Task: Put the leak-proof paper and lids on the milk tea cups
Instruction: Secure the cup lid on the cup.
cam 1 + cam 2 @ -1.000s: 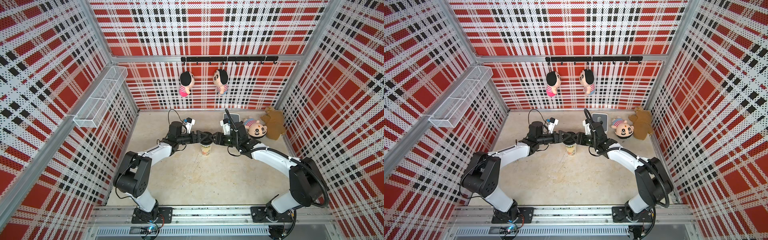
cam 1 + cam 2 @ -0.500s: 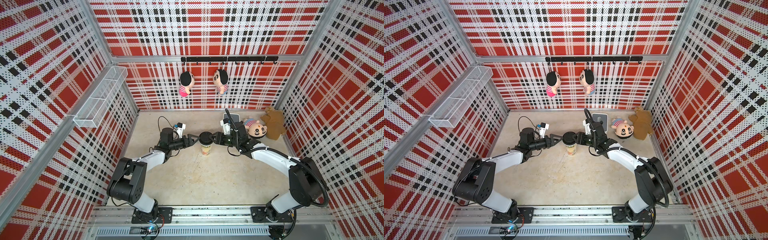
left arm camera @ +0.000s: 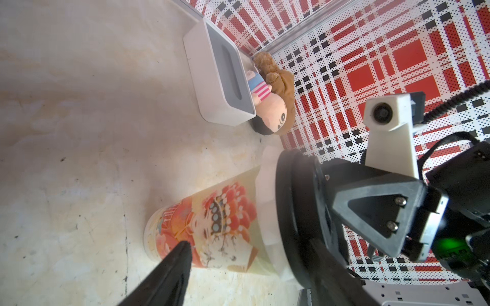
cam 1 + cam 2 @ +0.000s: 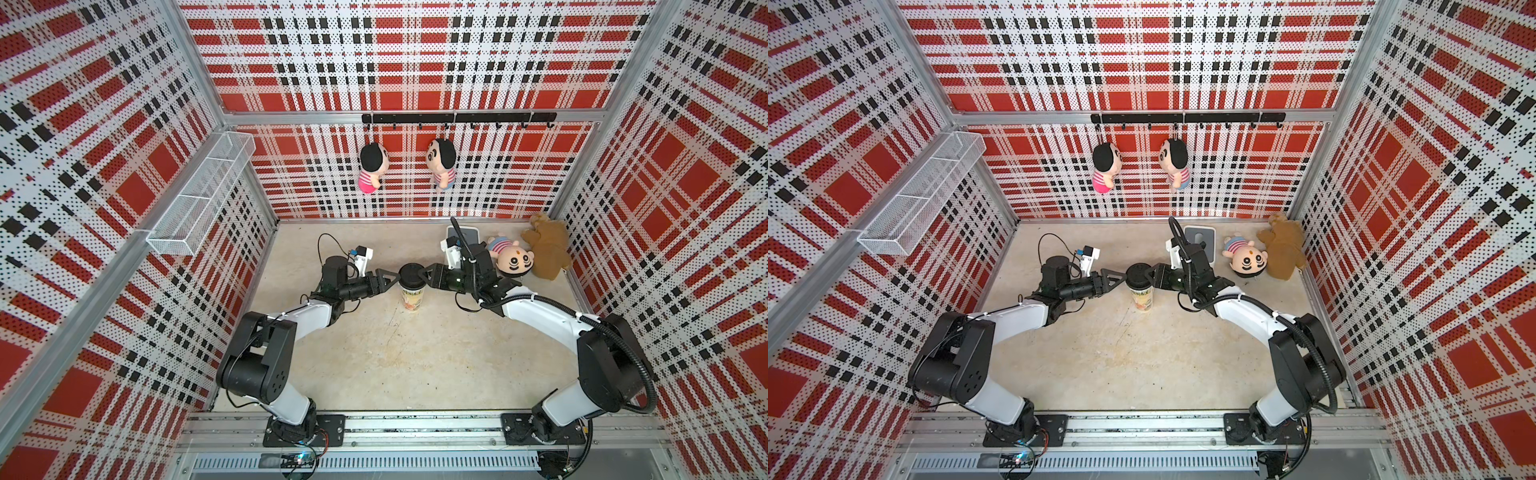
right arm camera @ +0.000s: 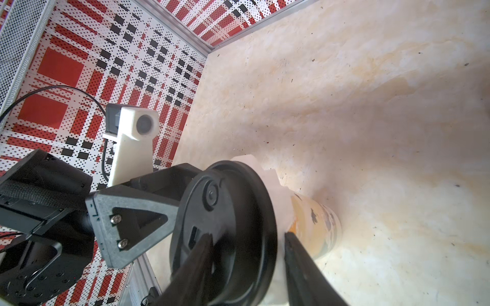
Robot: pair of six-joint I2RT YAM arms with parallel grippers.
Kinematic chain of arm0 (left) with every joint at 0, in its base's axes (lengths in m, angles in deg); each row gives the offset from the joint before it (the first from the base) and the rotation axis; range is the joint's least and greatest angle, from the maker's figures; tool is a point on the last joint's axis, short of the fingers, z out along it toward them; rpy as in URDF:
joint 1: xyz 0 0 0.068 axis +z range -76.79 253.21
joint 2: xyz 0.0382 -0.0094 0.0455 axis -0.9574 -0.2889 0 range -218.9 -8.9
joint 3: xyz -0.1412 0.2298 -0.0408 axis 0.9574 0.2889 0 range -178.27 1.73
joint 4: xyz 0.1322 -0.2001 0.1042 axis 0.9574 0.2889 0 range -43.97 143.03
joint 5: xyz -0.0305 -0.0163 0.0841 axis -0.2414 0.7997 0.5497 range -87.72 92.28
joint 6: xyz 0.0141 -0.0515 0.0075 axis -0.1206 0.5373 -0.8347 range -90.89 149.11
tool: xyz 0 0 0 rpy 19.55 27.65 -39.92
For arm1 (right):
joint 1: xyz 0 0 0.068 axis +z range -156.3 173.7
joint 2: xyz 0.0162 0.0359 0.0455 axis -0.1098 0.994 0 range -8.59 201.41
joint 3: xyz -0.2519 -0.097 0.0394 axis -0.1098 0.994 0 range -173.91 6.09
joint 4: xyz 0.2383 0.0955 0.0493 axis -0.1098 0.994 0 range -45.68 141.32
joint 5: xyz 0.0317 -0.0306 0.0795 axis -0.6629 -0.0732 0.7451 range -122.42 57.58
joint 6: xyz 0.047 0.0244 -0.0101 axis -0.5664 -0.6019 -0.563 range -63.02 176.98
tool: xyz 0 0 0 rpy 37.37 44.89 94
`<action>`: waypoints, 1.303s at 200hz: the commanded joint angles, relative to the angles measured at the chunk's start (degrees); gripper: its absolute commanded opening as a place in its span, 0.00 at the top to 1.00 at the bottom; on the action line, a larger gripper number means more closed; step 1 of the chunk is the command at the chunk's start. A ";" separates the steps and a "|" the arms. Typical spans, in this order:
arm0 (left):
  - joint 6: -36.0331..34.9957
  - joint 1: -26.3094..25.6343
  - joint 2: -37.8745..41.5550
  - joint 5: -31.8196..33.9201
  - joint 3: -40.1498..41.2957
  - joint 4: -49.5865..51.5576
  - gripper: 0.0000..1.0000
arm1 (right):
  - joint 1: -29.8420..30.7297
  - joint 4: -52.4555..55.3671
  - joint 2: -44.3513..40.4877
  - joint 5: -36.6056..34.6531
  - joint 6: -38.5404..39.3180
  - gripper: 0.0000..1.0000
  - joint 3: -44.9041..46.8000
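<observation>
Both top views: tall printed paper cup (image 4: pixel 412 296) upright mid-worktop (image 4: pixel 415 353), black round plastic lid (image 4: pixel 411 275) on top, plaid perforated walls around.

Left wrist: thin white leak-proof sheet (image 3: pixel 267 206) crimped under lid; left pincer (image 3: pixel 254 267) open about the cup wall, grasping nothing visible; advise steadying low.

Right wrist: right pincer (image 5: pixel 246 254) clamped across lid rim; press squarely.

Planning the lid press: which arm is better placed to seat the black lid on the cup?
Right, probably: its claw clamps the black lid at its edge, one finger on top, one beneath against the leak-proof paper. The left claw stands open beside the cup.
</observation>
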 commanded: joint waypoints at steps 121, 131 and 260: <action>-1.86 -2.22 -6.34 4.22 6.50 0.90 0.48 | -0.19 9.18 3.35 -3.19 2.39 0.57 4.14; -1.70 -2.22 -5.98 4.35 6.79 0.90 0.50 | -0.20 9.14 3.33 -3.24 2.39 0.58 4.26; -10.22 -6.50 -0.79 14.62 -15.85 22.12 0.07 | 0.94 9.10 3.21 -3.71 2.14 0.58 3.92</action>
